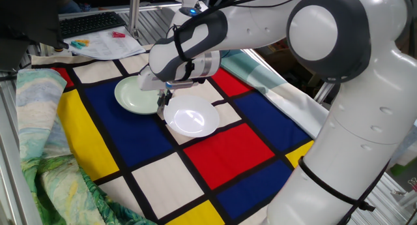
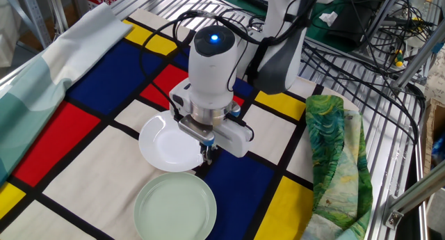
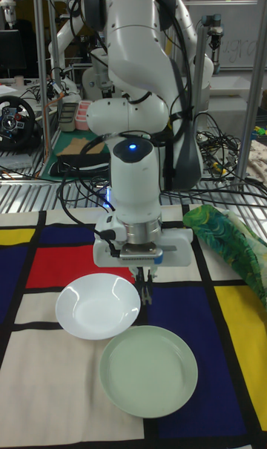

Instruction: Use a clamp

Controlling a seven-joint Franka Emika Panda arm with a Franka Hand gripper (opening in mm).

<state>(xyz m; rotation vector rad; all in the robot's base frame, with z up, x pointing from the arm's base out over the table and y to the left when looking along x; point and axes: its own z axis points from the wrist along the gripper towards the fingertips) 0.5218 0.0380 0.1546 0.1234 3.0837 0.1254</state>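
Note:
My gripper (image 1: 163, 103) (image 2: 206, 154) (image 3: 146, 295) points straight down into the narrow gap between a white plate (image 1: 193, 118) (image 2: 169, 142) (image 3: 96, 306) and a pale green plate (image 1: 135, 94) (image 2: 174, 206) (image 3: 148, 371). Its fingers are pressed close together, and a small dark piece that I take for the clamp (image 3: 147, 299) sticks out at their tips. The tips hang well above the cloth by the white plate's rim. The clamp's metal arms are too small to make out.
Both plates lie on a checked cloth of red, blue, yellow and white squares (image 1: 228, 147). A crumpled green patterned cloth (image 2: 334, 149) (image 3: 231, 245) lies at one side of the table. A keyboard (image 1: 91, 23) and papers (image 1: 107, 45) sit at the far end, and cables (image 2: 361, 52) hang past the edge.

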